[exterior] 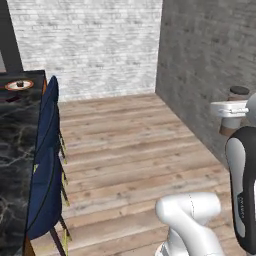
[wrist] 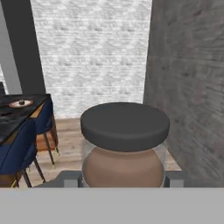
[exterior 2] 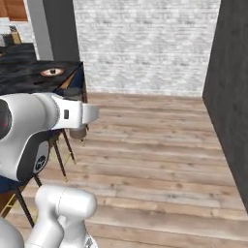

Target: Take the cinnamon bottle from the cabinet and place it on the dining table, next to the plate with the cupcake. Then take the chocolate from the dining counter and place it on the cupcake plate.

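Standing upright with its black cap on top, the cinnamon bottle [wrist: 124, 146] keeps its long axis vertical and sits right between the fingers of the gripper [wrist: 124, 180], carried in the air above the wooden floor [exterior: 135, 145]. In the hand view the brown lower body fills the space between the two finger tips, which press against its sides, so the gripper is clamped on it. From the left base view the bottle [exterior: 234, 111] shows at the right edge, partly covered by the white hand; from the right base view only a sliver of it [exterior 2: 77, 131] hangs under the hand. Farther off to the robot's left, blue chairs [exterior: 45, 160] line the dining table [exterior: 15, 135]. At its far end lies the plate [exterior: 19, 85] bearing the cupcake [exterior: 20, 84]. Beyond stands a white brick wall [exterior: 95, 45].
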